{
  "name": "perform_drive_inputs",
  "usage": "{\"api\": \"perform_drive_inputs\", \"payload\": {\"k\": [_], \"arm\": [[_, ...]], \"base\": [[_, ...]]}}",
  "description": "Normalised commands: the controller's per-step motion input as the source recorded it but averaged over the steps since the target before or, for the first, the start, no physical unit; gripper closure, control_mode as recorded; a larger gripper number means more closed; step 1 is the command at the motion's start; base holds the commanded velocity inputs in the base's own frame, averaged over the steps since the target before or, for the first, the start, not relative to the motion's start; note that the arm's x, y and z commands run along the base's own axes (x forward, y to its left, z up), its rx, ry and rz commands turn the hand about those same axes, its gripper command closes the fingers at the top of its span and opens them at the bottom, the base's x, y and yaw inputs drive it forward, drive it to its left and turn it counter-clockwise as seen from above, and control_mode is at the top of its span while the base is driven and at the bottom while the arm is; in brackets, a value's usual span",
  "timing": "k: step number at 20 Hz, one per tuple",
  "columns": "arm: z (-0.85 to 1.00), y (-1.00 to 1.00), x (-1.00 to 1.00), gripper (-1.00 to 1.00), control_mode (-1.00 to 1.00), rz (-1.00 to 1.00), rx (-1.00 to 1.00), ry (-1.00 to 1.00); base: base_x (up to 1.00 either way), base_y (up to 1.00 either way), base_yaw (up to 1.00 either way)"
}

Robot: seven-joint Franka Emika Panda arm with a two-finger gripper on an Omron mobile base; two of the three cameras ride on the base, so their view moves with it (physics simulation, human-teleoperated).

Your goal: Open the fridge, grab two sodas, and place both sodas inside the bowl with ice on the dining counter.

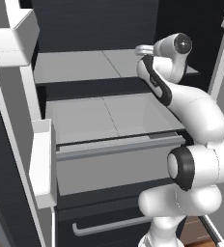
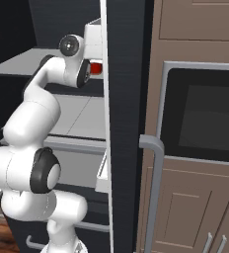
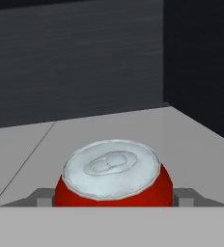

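I have the fridge [image 1: 99, 29] standing open, its pale shelves bare in the left base view, and the arm is reached deep onto the upper shelf. In the hand view the red soda [image 3: 113, 176] sits upright on that shelf, close under the camera, its silver top facing me and its body lying right between the two fingertips [image 3: 184, 197], one at each flank. The gripper [image 3: 113, 198] looks drawn in against the can, the tips touching or nearly touching its sides, so I judge it as clamped on the can, though I cannot see the contact itself. From the right base view a patch of the red soda [image 2: 96, 67] shows just past the hand, beside the open door's edge. So I take this to be the first pick: door done, first can in hand, nothing delivered yet. Next I would lift it slightly off the shelf and draw straight back out, keeping the can upright and clear of the shelf above and the door, before turning toward the dining counter.
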Motion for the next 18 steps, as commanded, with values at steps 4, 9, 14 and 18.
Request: {"api": "perform_drive_inputs", "payload": {"k": [4, 9, 14, 18], "arm": [[0.04, -0.05, -0.21, 1.00, -1.00, 0.00, 0.04, -0.04], [0.19, 0.17, -0.32, 1.00, -1.00, 0.00, 0.00, -0.01], [0.19, 0.43, -0.43, 1.00, -1.00, -0.01, 0.00, 0.00], [0.12, 0.38, -0.59, 1.00, -1.00, -0.01, 0.00, 0.00]], "base": [[0.00, 0.00, 0.00], [0.00, 0.00, 0.00], [0.00, 0.00, 0.00], [0.00, 0.00, 0.00]]}}
